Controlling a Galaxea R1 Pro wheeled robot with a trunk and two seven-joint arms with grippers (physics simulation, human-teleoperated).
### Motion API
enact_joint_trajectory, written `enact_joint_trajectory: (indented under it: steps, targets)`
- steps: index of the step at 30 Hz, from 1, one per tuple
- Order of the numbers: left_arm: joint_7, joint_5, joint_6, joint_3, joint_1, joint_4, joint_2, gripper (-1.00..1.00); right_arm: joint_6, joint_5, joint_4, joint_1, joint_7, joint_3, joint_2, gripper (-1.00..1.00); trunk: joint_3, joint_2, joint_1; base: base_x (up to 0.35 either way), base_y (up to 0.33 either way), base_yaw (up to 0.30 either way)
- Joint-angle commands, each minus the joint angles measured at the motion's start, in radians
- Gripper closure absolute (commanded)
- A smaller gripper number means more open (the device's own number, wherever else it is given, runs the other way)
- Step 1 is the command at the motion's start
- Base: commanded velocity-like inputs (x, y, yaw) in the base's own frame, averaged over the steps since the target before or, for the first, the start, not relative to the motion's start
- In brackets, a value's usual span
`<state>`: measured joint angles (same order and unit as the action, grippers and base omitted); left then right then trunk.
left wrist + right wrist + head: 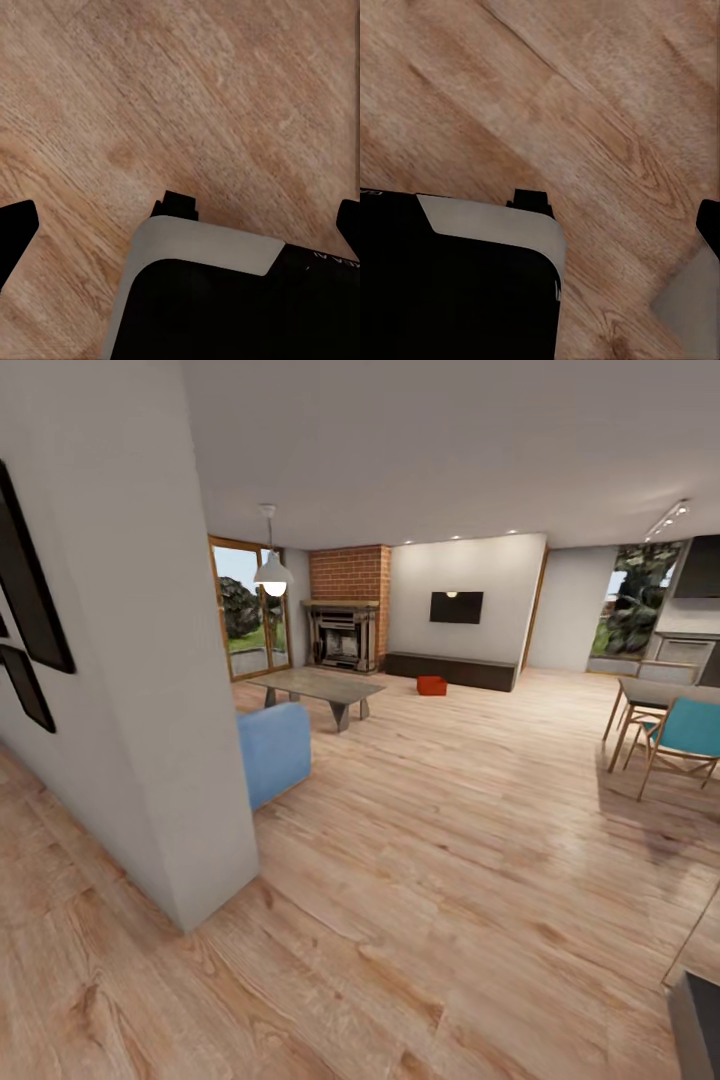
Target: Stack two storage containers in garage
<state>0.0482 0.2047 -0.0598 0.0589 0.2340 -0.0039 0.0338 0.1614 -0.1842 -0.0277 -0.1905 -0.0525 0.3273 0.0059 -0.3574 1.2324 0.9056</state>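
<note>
One orange-red storage container (432, 685) sits on the light wood plank floor (450, 860) at the far end of the living room, just in front of the long dark low cabinet (452, 671) under the wall-mounted screen (456, 607); whether a second container is beside or behind it cannot be told at this distance. Nearer stands one low table (320, 687) with a grey top, and one blue sofa end (273, 751) pokes out from behind a white wall corner (165, 690). One white pendant lamp (273, 572) hangs above the table, with a brick fireplace (344, 622) behind it. Off to the right are a dining table (655, 695) and a teal chair (685, 735).

In the left wrist view, the left claw (180, 225) has dark fingertips (16, 225) at opposite edges of the picture, spread wide over bare planks. A scrap of white lettering on the robot's dark body is too small to read. In the right wrist view, one fingertip (709, 221) of the right claw shows, so I cannot tell how it stands.
</note>
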Motion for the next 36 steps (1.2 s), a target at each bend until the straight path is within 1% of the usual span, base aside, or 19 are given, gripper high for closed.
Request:
enact_joint_trajectory:
  steps: [1,8,29,36]
  targets:
    - [0.001,0.001,-0.003,0.005,0.001,0.001,0.000,-1.00,0.006,-0.009,-0.003,-0.001,-0.001,0.009,0.001,-1.00,-0.001,0.001,0.001,0.322,0.000,0.000]
    - [0.001,0.002,-0.002,0.005,0.001,0.001,0.001,-1.00,0.006,-0.010,-0.003,-0.001,-0.001,0.009,0.004,-1.00,-0.001,0.001,0.001,0.322,0.000,-0.034]
    - [0.001,-0.001,-0.002,0.005,0.001,0.000,0.001,-1.00,0.006,-0.011,-0.003,-0.001,-0.003,0.009,0.006,-1.00,-0.001,0.001,0.001,0.323,0.000,-0.264]
    - [0.001,0.000,-0.002,0.005,0.001,0.000,0.001,-1.00,0.006,-0.011,-0.003,-0.001,-0.003,0.009,0.008,-1.00,-0.001,0.001,0.001,0.323,0.000,-0.049]
